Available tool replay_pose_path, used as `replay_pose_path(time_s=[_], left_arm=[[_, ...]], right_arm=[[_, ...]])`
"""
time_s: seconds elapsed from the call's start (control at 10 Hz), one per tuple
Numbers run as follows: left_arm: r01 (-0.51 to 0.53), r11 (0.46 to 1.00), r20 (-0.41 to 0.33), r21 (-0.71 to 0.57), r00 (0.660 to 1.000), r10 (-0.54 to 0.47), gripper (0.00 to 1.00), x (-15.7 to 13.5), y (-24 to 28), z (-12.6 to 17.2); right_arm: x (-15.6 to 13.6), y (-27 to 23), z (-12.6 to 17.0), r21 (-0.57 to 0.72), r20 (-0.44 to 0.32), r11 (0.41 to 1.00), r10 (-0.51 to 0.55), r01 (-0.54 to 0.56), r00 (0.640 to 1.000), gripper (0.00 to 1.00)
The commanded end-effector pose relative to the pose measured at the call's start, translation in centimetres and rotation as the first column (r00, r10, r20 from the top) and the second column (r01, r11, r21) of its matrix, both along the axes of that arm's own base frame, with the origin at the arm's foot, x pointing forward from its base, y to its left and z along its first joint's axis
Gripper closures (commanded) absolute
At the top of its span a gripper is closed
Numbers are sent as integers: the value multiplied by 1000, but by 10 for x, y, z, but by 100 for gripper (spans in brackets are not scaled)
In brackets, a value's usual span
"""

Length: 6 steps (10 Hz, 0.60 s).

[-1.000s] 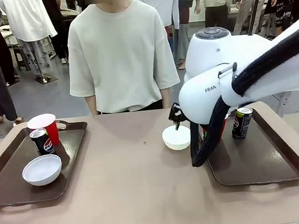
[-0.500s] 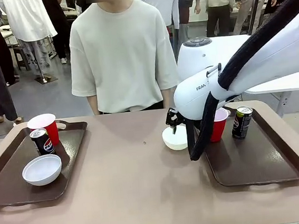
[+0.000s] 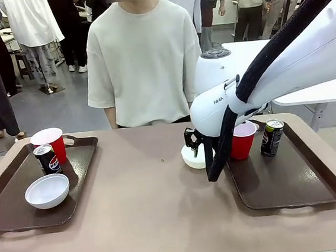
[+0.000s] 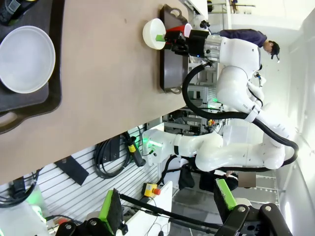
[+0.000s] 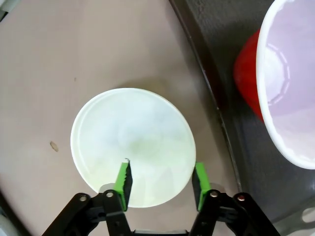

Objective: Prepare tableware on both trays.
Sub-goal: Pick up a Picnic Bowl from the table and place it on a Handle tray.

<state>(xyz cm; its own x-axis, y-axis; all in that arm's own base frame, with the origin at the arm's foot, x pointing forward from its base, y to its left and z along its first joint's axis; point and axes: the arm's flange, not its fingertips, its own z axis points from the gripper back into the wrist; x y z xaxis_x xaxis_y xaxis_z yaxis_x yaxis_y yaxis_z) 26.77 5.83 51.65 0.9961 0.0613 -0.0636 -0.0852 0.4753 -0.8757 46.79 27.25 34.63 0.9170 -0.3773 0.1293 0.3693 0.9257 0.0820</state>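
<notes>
Tan table with two trays and one loose bowl

The table (image 3: 146, 211) has a smooth tan top. A dark brown tray (image 3: 12, 203) lies at its left end and a second dark brown tray (image 3: 292, 179) at its right end. Between them, just beside the right tray's near-left edge, a small white bowl (image 3: 190, 156) sits directly on the tabletop.

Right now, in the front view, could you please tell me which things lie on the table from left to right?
Left tray → white bowl → left red cup → second white bowl under the right gripper → right red cup → right can → right tray's far edge.
</notes>
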Motion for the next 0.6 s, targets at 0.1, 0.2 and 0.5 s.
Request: replay_pose_path(time_s=[0.1, 0.2, 0.5], left_arm=[[3, 1000, 19, -19, 1000, -2, 0, 0, 1, -1], [3, 1000, 19, -19, 1000, -2, 0, 0, 1, -1], [3, 1000, 19, -19, 1000, -2, 0, 0, 1, -1]], right_arm=[[3, 0, 0, 14, -3, 1000, -21, 21, 1000, 100], [2, -1, 0, 14, -6, 1000, -20, 20, 1000, 100], [1, 0, 1, 14, -2, 1000, -21, 21, 1000, 100]])
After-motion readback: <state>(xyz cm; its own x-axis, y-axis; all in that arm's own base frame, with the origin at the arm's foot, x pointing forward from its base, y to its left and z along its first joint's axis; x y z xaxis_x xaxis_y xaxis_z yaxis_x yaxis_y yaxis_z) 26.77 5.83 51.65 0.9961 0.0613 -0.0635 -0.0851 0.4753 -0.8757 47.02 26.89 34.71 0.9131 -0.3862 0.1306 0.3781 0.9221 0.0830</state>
